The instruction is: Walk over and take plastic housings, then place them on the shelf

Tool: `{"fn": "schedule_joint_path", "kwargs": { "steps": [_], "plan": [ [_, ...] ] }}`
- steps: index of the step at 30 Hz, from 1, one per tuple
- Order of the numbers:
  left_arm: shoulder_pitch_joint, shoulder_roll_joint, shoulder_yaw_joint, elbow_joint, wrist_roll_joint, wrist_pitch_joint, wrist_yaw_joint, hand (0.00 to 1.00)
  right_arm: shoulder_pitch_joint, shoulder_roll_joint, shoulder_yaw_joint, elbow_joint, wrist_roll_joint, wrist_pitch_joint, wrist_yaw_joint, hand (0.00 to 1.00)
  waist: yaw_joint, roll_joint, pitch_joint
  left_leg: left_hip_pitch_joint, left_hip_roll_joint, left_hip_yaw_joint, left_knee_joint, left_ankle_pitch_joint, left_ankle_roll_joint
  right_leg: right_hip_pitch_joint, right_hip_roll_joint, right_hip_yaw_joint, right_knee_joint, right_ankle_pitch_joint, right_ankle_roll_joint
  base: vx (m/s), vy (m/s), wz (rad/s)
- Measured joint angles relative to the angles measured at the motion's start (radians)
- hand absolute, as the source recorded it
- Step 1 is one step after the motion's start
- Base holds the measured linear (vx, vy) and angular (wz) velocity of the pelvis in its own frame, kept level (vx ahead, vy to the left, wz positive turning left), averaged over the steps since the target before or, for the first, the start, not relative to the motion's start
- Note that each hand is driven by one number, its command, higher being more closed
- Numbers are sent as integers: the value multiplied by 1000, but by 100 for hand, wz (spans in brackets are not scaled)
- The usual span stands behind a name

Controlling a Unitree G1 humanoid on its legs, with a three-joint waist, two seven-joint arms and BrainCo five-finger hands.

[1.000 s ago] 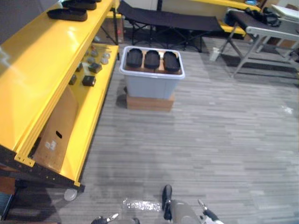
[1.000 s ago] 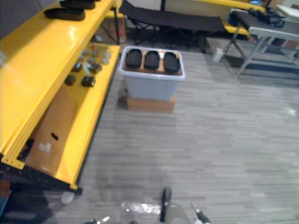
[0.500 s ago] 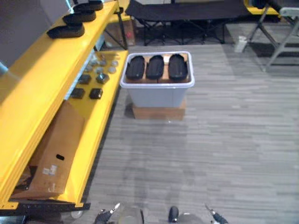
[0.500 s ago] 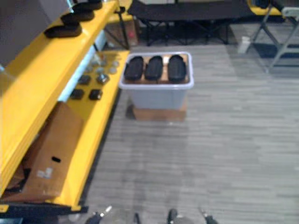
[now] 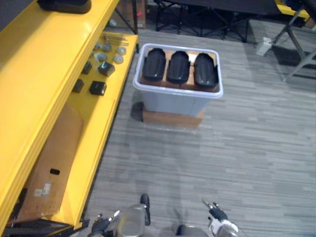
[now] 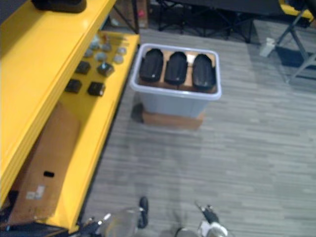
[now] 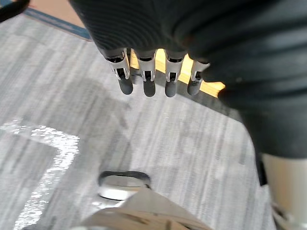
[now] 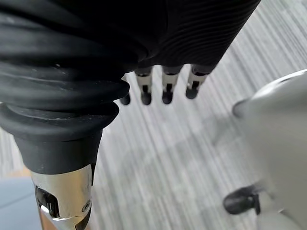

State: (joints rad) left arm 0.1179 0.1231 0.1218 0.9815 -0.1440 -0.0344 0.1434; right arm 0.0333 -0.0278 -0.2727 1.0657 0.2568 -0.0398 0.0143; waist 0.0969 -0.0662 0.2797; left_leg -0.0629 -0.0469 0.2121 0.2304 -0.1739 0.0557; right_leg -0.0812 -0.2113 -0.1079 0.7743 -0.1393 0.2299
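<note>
Three black plastic housings (image 5: pixel 178 66) lie side by side in a grey bin (image 5: pixel 177 98) that stands on a flat brown box on the floor, ahead of me. To its left runs the yellow shelf (image 5: pixel 44 64), with another black housing (image 5: pixel 65 5) on its top board. My left hand (image 7: pixel 146 79) hangs over the grey floor near the shelf's foot, fingers straight and holding nothing. My right hand (image 8: pixel 165 91) also hangs over the floor with straight, empty fingers. Both hands are well short of the bin.
The shelf's lower board carries small black parts (image 5: pixel 97 88), metal discs (image 5: pixel 106 48) and a flat cardboard box (image 5: pixel 52 158). A black folding cot (image 5: pixel 212 6) stands behind the bin. At the far right are grey table legs (image 5: pixel 296 29) and a white cup (image 5: pixel 264 45).
The camera has moved forward, so the bin and its housings now sit larger and lower in the picture. The things themselves have not moved, and both hands stay empty.
</note>
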Motion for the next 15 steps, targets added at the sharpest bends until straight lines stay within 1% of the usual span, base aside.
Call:
{"fn": "schedule_joint_path", "kwargs": {
  "steps": [1,2,3,4,5,6,7,8,9,10,11,12,13,14,15],
  "plan": [
    [1,10,-26,0,3,-1,1,0,7,-3,-10,4,2,-1,-7,0,-3,-2,-2,53,-7,-3,-15,-14,5,-51,-12,-12,123,-36,-13,277,45,11],
    [0,13,-31,0,3,-1,1,0,6,-8,-8,5,-1,-1,-12,0,-7,-2,-3,74,-8,-4,-15,-18,6,-67,-18,-32,146,-60,-28,140,-16,20],
    [-5,18,-40,0,0,-2,2,0,5,-11,-3,8,-21,-3,-13,0,-24,1,-8,109,-1,-11,-20,-31,4,-93,-15,-73,124,-103,-55,17,-67,25],
    [-15,23,-54,0,-7,-2,3,0,-1,-11,-1,11,-39,-6,-12,0,-32,7,-12,140,21,-20,-27,-35,-1,-109,5,-116,30,-126,-88,-22,-75,29],
    [-25,21,-58,-1,-8,-1,3,0,-3,-10,-2,10,-37,-8,-10,0,-35,17,-17,146,37,-33,-27,-38,-6,-118,24,-131,-39,-131,-103,11,-83,42],
    [-47,14,-62,-2,-8,1,6,0,-7,-11,-3,5,-26,-17,-3,0,-51,33,-22,150,73,-55,-28,-42,-14,-137,61,-139,-181,-128,-110,147,-92,58],
    [-67,5,-67,-11,-11,5,8,0,-7,-13,-3,3,4,-23,10,0,-63,46,-25,157,106,-78,-31,-53,-35,-149,90,-131,-344,-82,-124,273,-153,60],
    [-80,-2,-67,-14,-15,11,9,0,-6,-12,-4,4,12,-23,13,0,-61,46,-25,173,121,-93,-32,-65,-57,-148,99,-121,-463,-13,-130,299,-166,43],
    [-85,-5,-67,-15,-17,16,9,0,-5,-12,-4,6,13,-22,15,0,-61,40,-27,184,125,-98,-32,-74,-71,-145,105,-104,-533,44,-129,321,-248,30],
    [-85,-10,-67,-14,-18,21,9,0,3,-9,-3,9,12,-20,29,0,-60,20,-36,207,121,-110,-31,-92,-101,-141,100,-62,-641,168,-123,277,-293,38],
    [-76,-9,-67,-11,-17,22,8,0,24,-2,-3,15,7,-19,33,0,-59,-14,-52,229,103,-130,-31,-116,-133,-139,75,-40,-661,300,-133,279,-344,48],
    [-79,-4,-65,-2,-15,23,8,0,36,0,-4,16,8,-17,36,0,-61,-37,-59,247,91,-146,-28,-133,-144,-136,59,-33,-634,291,-156,257,-361,43],
    [-92,-56,-59,21,-15,38,9,0,19,-38,-20,19,9,-12,39,0,-58,51,-57,255,161,-172,-15,-142,-157,-136,115,-62,-576,265,-176,287,-336,30],
    [-90,-73,-57,24,-14,38,11,0,21,-52,-25,22,9,-8,41,0,-65,66,-63,255,180,-177,-15,-142,-158,-135,133,-68,-573,215,-182,258,-286,10],
    [-89,-82,-58,25,-15,39,13,0,18,-60,-24,22,10,-5,42,0,-60,85,-65,255,197,-176,-13,-140,-163,-137,146,-78,-563,202,-191,218,-257,13]
  ]
}}
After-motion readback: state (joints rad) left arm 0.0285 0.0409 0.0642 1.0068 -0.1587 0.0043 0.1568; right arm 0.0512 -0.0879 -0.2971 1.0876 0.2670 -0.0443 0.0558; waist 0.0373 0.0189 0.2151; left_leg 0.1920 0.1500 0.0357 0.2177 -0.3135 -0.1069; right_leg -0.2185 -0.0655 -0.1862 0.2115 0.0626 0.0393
